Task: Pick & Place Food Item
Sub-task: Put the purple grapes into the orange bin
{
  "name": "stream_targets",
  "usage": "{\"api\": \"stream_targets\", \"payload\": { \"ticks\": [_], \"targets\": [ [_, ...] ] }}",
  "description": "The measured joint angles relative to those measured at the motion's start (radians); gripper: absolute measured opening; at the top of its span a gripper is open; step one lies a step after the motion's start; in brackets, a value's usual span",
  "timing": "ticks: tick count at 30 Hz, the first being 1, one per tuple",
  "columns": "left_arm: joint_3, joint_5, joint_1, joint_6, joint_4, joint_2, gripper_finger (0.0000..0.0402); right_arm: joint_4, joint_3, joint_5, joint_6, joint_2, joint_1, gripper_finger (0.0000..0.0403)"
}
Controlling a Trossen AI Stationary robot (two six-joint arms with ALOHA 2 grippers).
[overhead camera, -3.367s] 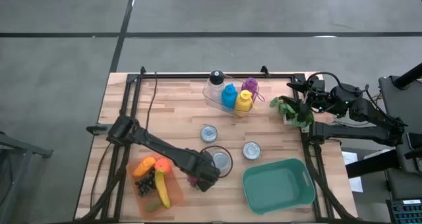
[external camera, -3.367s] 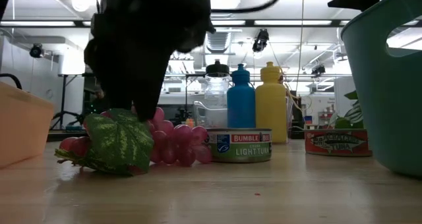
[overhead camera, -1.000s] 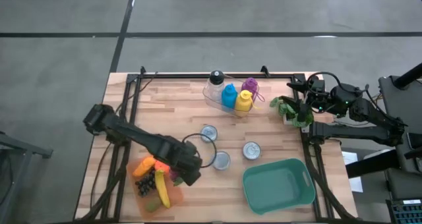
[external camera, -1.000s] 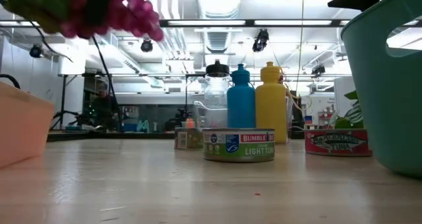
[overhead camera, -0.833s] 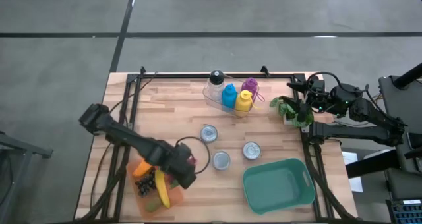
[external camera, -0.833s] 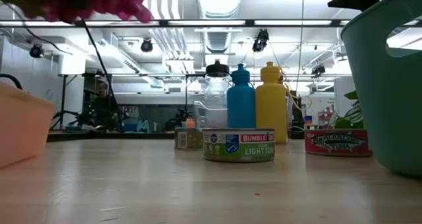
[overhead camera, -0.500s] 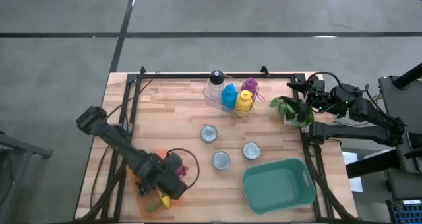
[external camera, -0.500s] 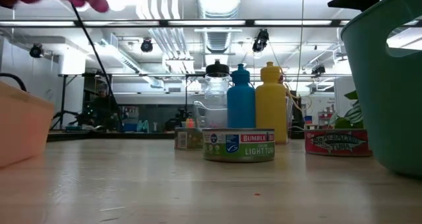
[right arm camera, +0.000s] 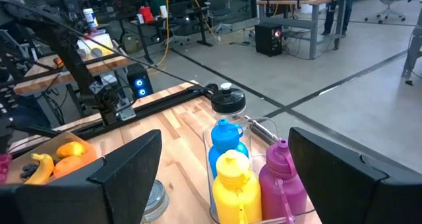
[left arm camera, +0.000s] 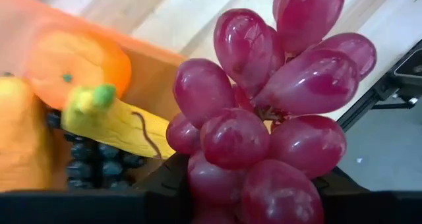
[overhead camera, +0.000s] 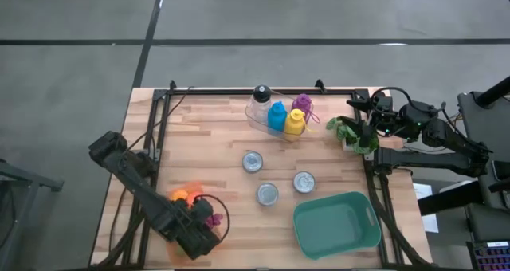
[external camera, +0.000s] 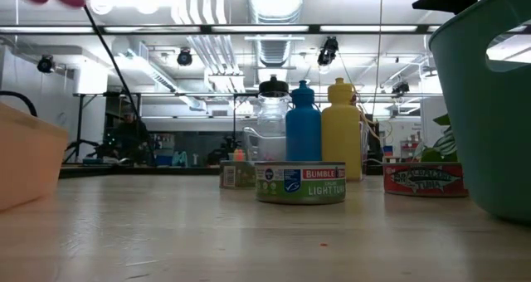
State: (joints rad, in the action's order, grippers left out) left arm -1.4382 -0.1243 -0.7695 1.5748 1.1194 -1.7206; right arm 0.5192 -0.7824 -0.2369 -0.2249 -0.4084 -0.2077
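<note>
Now that the left gripper point(overhead camera: 199, 237), clamped on the red grape bunch point(left arm camera: 264, 125), has swung from beside the tuna cans over the orange fruit tray point(left arm camera: 39, 33), release seems next, while the right gripper point(overhead camera: 368, 123) waits open.

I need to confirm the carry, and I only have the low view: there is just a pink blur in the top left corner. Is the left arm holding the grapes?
Observer: Yes. The left wrist view shows the left gripper with its jaws closed on the red grapes.
Operator: Where is it over the table?
Observer: The high view puts it above the orange tray at the table's left edge; an orange and a banana lie in the tray.
Operator: And the right arm?
Observer: The right gripper waits at the table's right edge beside the green plant, jaws open.
</note>
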Motion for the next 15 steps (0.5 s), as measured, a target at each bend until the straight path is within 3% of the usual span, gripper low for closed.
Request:
{"api": "stream_targets", "payload": {
  "ticks": [8,15],
  "targets": [
    [0.147,0.044,-0.05,0.107,-0.182,-0.001,0.0143,0.0,0.0,0.0,0.0,0.0,0.0,0.0329],
    [0.199,0.064,-0.067,0.159,-0.259,-0.001,0.0143,0.0,0.0,0.0,0.0,0.0,0.0,0.0329]
  ]
}}
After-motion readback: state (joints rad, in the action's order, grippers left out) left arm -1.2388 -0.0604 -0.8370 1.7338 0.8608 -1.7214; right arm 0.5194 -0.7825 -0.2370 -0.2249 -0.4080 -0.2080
